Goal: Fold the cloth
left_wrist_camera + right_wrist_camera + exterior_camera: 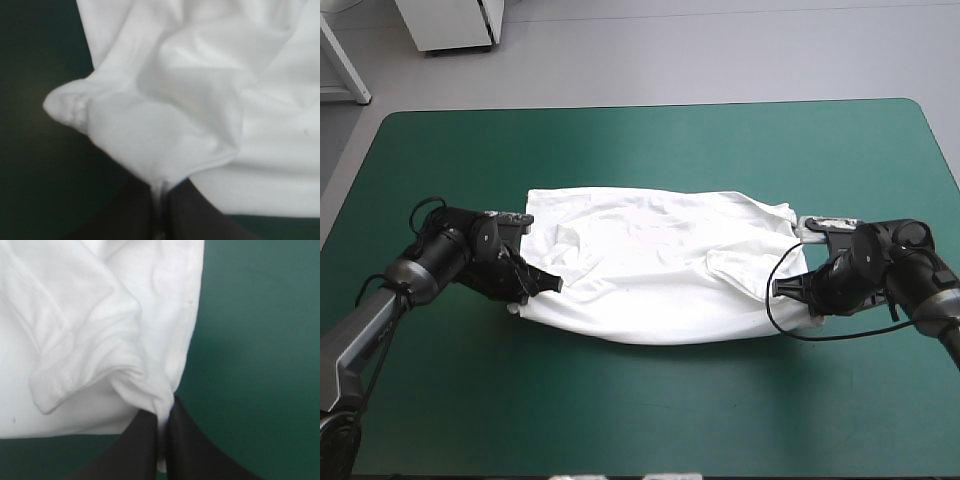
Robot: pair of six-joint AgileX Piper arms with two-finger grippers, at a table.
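Observation:
The white T-shirt (pixel 655 265) lies stretched across the middle of the teal-green table, folded into a wide band with wrinkles near both ends. At its left end my left gripper (pixel 552 282) is shut on the T-shirt; the left wrist view shows the cloth (pixel 200 100) pinched between the black fingers (pixel 131 215) and bunched ahead of them. My right gripper (pixel 782 287) is shut on the T-shirt at the right end. In the right wrist view a sleeve fold (pixel 85 350) hangs from the pinch between the fingers (pixel 192 450).
Bare teal-green cover (pixel 650 150) surrounds the shirt on all sides, narrowest toward the far edge. A black cable loops in the air by the right gripper.

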